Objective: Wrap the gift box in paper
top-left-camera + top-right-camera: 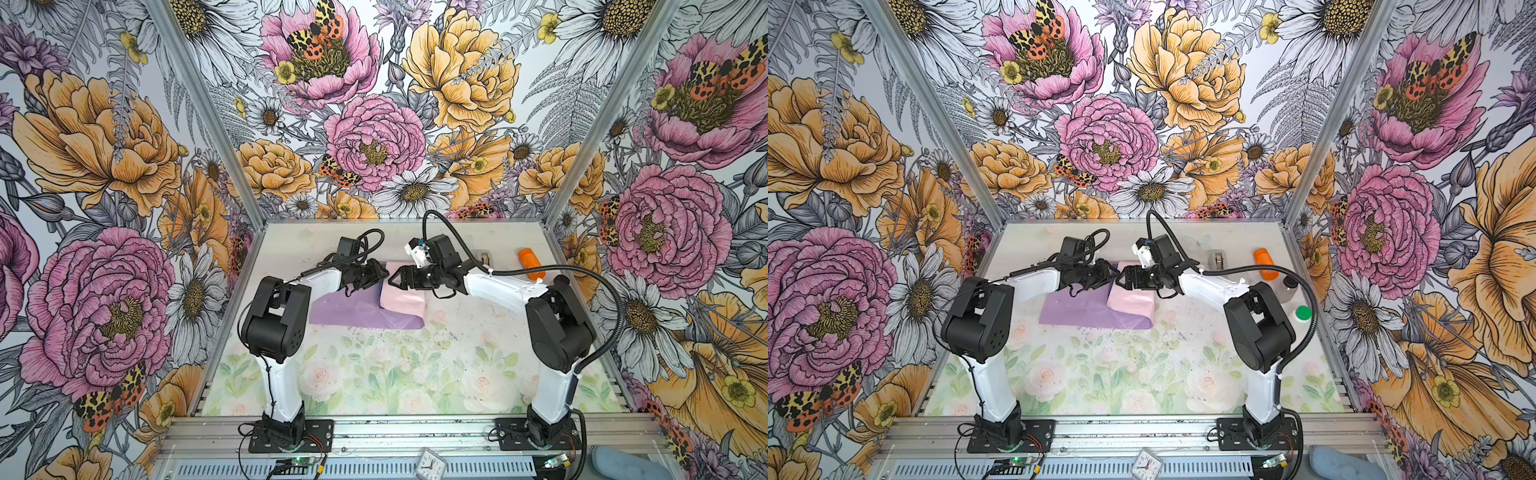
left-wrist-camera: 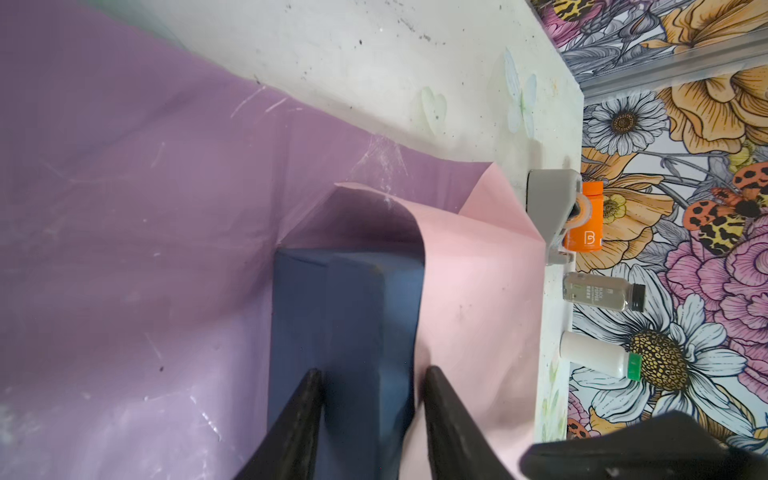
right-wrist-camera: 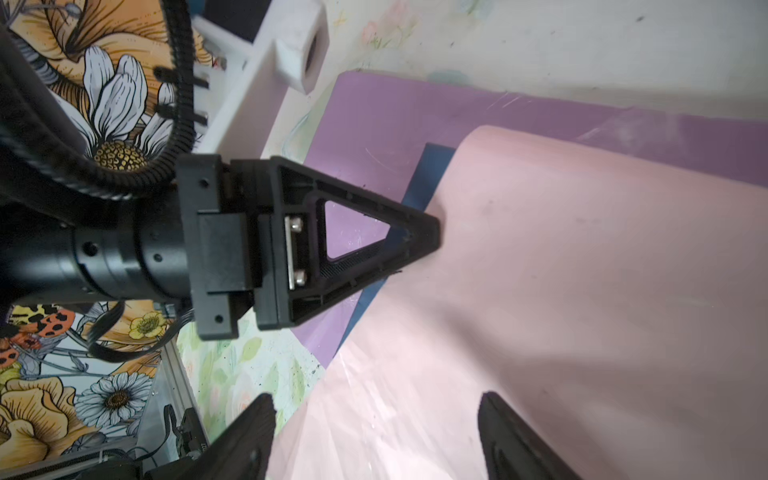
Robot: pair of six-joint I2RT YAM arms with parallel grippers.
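**Operator:** Where's the gift box?

**Spotter:** Your gift box sits under the paper. Nearest you, the lilac face lies flat on the table, spreading in front of the box and to its left. The pale pink face is folded over the box from its right, so only a navy strip shows along the box's left edge.

**Operator:** And the claws?

**Spotter:** Your left gripper is at that left edge with its jaws partway apart. One finger is beside the flap's edge, and nothing is clamped between the jaws. From the box's right, your right gripper hangs over the pink flap with its jaws spread wide, holding nothing.

**Operator:** Beyond the box?

**Spotter:** Farther back and to its right stands a grey tape dispenser. An orange bottle lies further right again.
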